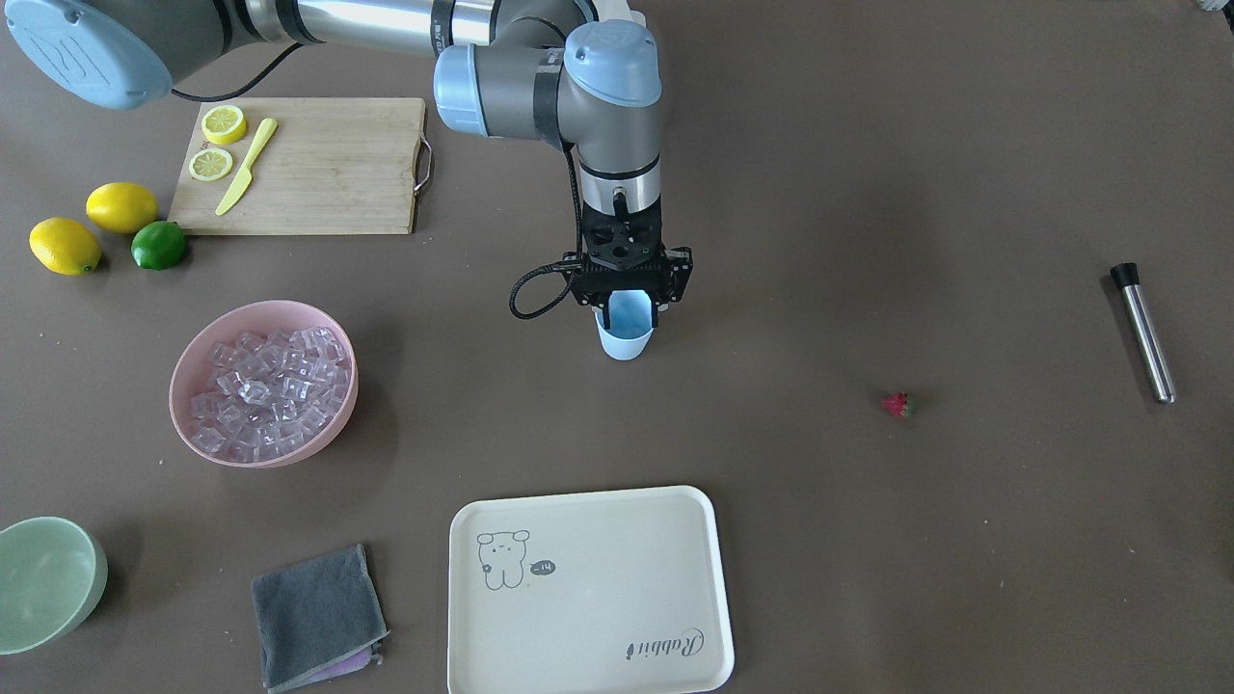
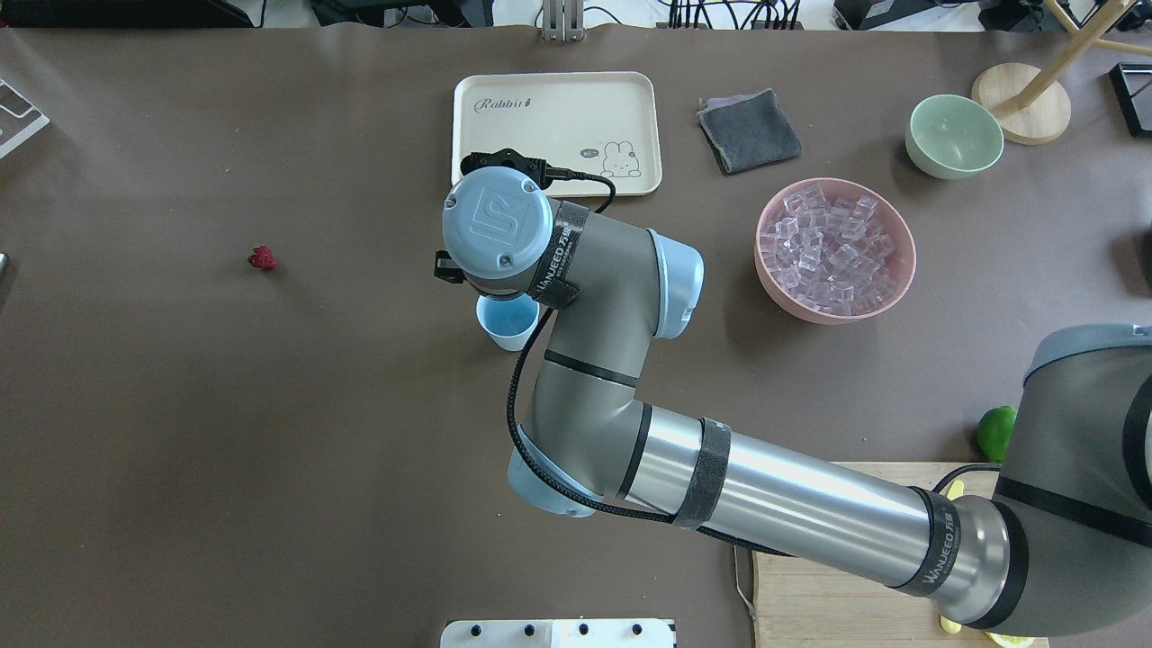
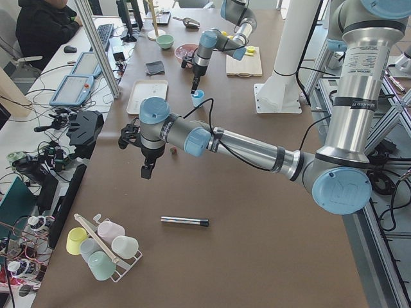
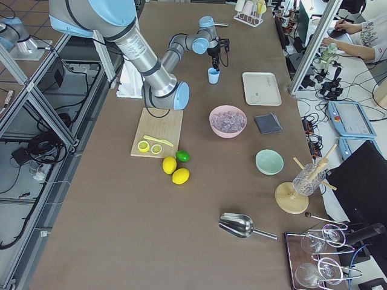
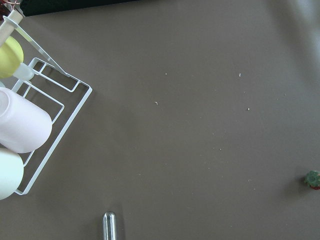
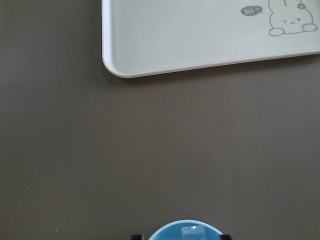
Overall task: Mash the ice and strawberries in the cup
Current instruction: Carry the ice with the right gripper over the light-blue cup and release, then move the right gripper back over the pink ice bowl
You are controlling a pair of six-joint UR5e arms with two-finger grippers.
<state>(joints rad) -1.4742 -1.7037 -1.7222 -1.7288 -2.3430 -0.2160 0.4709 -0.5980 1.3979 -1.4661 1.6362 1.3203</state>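
The light-blue cup (image 1: 625,339) stands upright mid-table and also shows in the overhead view (image 2: 507,322). My right gripper (image 1: 629,310) hangs straight over it, open, one finger on each side of the rim. The right wrist view shows the cup (image 6: 186,231) with one clear ice cube (image 6: 192,230) inside. More ice (image 1: 268,387) fills the pink bowl (image 1: 186,371). The strawberry (image 1: 898,405) lies alone on the table, far from the cup. My left gripper (image 3: 147,171) hovers above the table near the strawberry (image 3: 172,151). I cannot tell whether it is open or shut.
A steel muddler (image 1: 1143,333) lies beyond the strawberry. A cream tray (image 1: 588,598), a grey cloth (image 1: 313,612) and a pale green bowl (image 1: 43,578) sit along the far edge. A cutting board (image 1: 318,164) with lemon slices, lemons and a lime (image 1: 158,244) lies near the robot.
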